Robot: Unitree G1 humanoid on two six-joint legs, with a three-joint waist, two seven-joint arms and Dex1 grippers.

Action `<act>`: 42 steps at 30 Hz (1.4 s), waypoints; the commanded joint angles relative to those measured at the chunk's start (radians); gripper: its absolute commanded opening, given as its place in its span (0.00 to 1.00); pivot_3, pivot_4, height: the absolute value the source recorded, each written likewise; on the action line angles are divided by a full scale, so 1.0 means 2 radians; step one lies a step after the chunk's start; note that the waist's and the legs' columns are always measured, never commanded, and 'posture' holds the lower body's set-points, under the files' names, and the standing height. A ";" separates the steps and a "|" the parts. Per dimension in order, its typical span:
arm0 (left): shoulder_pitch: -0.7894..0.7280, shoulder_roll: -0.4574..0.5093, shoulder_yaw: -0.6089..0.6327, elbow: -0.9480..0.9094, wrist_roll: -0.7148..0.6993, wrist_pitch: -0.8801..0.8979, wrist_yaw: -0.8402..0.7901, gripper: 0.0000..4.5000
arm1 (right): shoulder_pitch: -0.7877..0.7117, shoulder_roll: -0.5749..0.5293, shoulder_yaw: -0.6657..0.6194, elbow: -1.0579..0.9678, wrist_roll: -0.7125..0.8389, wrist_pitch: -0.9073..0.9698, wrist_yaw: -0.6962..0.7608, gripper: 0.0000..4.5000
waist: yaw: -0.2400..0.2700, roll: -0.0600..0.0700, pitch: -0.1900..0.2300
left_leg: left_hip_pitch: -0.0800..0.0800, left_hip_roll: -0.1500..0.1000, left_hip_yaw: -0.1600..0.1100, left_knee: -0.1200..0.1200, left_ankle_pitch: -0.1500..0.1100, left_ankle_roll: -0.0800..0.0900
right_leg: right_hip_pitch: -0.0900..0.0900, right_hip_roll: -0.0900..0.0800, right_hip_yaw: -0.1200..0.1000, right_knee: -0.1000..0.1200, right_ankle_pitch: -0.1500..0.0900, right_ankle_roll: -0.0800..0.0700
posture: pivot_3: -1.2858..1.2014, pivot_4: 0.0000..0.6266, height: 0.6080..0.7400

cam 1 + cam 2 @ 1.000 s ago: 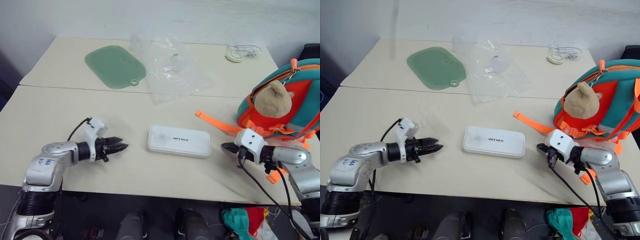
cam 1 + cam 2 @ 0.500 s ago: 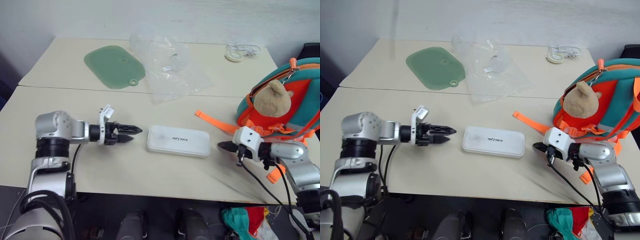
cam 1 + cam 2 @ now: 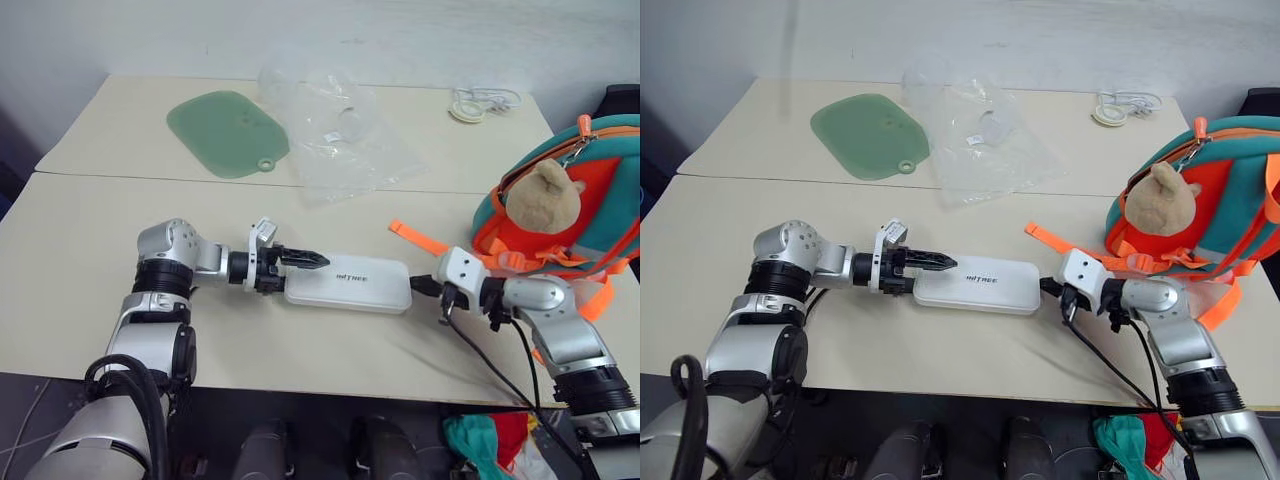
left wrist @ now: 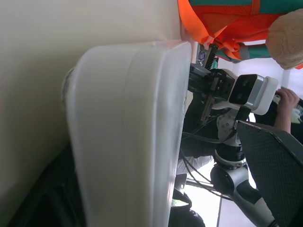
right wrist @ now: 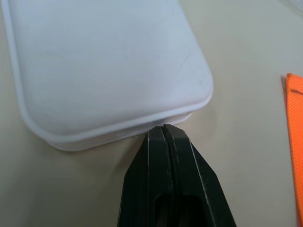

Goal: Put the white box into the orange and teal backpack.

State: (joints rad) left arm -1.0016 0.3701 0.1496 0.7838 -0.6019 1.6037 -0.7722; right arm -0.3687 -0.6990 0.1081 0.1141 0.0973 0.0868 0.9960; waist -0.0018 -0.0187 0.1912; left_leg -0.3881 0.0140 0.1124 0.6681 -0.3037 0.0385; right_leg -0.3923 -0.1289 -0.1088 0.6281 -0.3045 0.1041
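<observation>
on the near table the white box lies flat between both grippers. from above, the left gripper straddles its left end, fingers apart. the right wrist view shows the right gripper pressed together, seemingly touching the box's edge. the orange and teal backpack sits to the right.

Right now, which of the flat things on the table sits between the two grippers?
The white box, with dark lettering on top; the green mat and clear plastic bag lie farther back on the table.
</observation>
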 commanded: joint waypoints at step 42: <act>0.386 0.193 0.066 -0.438 -0.094 -0.442 -0.251 0.27 | 0.107 -0.096 -0.360 0.131 0.200 -0.026 0.018 0.99 | -0.013 0.005 0.000 | 0.001 0.001 0.000 -0.003 -0.002 -0.001 | -0.001 -0.002 0.002 -0.002 -0.001 -0.002 | 0.52 0.24 1.00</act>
State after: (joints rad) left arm -0.2269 0.7399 0.2559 -0.0695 -0.7678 0.7334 -1.2611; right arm -0.1213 -0.8603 -0.6388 0.3109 0.5228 0.0610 1.0030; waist -0.0277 -0.0086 0.1918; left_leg -0.3856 0.0165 0.1131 0.6630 -0.3061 0.0373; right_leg -0.3941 -0.1334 -0.1042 0.6251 -0.3063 0.0994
